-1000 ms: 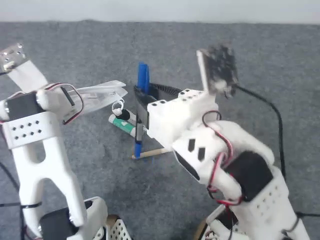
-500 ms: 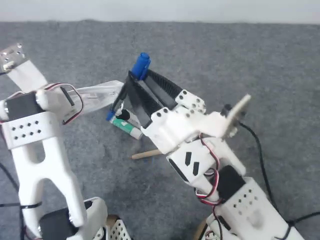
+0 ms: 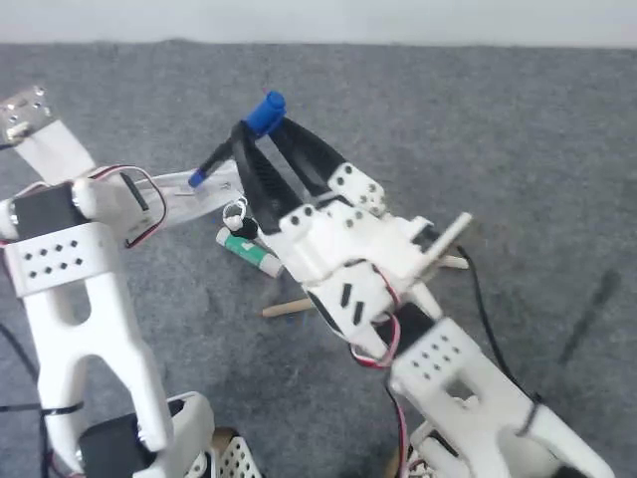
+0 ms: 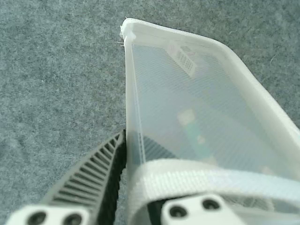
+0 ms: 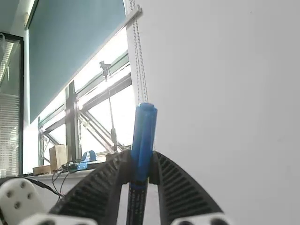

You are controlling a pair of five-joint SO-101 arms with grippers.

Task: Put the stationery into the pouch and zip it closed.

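The right gripper (image 3: 255,132) has its black ribbed jaws drawn in tight on the blue pen (image 3: 231,147), pinching the barrel just below the cap; in the high view the cap end points toward 1 o'clock and the tip toward 8 o'clock, where it lies over the upper edge of the pouch (image 3: 199,195) — whether the tip is inside the opening or merely above it cannot be told; in the right wrist view the pen stands straight up between the two fingertips, against a white wall (image 5: 225,93) and a window (image 5: 70,93). The left gripper (image 4: 138,143) is closed on the pouch, the translucent mesh wall nipped between one ribbed jaw on the outside and the other jaw, seen darkly through the mesh; a white webbing strap (image 4: 201,180) crosses just in front of the jaws; the pouch reaches toward 3 o'clock from the left arm. A blurred green shape shows through the mesh — inside or underneath, it is hard to say. On the grey carpet (image 3: 498,129) a green-and-white marker (image 3: 249,251) lies at 5 o'clock of the pen's tip, near the pouch; a small white ring (image 3: 235,211) sits just beside it at 11 o'clock, too small to identify; a wooden stick (image 3: 289,307) lies at 5 o'clock of the marker, its far end cut off by the right arm.
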